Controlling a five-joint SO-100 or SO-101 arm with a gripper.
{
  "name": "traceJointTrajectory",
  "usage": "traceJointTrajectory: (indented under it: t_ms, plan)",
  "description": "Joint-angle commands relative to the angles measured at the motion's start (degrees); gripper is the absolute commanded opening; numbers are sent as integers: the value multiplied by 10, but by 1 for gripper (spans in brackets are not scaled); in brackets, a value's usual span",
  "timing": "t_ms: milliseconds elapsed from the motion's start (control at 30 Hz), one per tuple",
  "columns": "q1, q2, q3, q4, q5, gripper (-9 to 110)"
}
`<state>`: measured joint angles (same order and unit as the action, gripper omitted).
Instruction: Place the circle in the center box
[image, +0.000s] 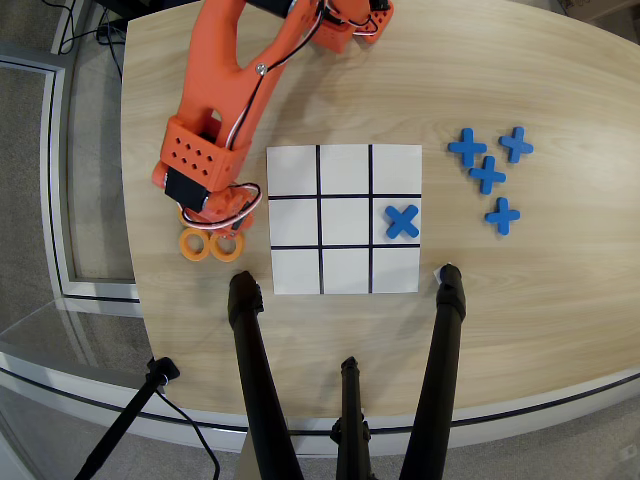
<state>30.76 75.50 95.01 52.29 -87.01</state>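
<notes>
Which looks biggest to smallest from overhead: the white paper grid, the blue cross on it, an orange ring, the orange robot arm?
1. Orange robot arm, though it sits nearer the camera, so this is unsure.
2. White paper grid with black lines.
3. Blue plastic cross and flat orange ring look about alike; I won't rank them.

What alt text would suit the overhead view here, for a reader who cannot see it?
An orange robot arm reaches down over a cluster of small flat orange rings on a light wooden table, its hand hidden beneath the wrist. Right of the rings lies a white 3x3 black-lined grid with one blue cross in its middle-right cell; four more blue crosses sit further right.
</notes>
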Motion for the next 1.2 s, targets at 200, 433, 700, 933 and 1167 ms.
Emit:
traceJointTrajectory:
  t_ms: [200,433,700,933,1167]
  plan:
    - [6,-12,-24,-9,-12,20]
    - [13,-25,-36,-16,-21,21]
    - [14,-40,-52,-19,-29,21]
    - [13,-47,-47,-27,-32,21]
    - [11,-62,-45,-28,-33,21]
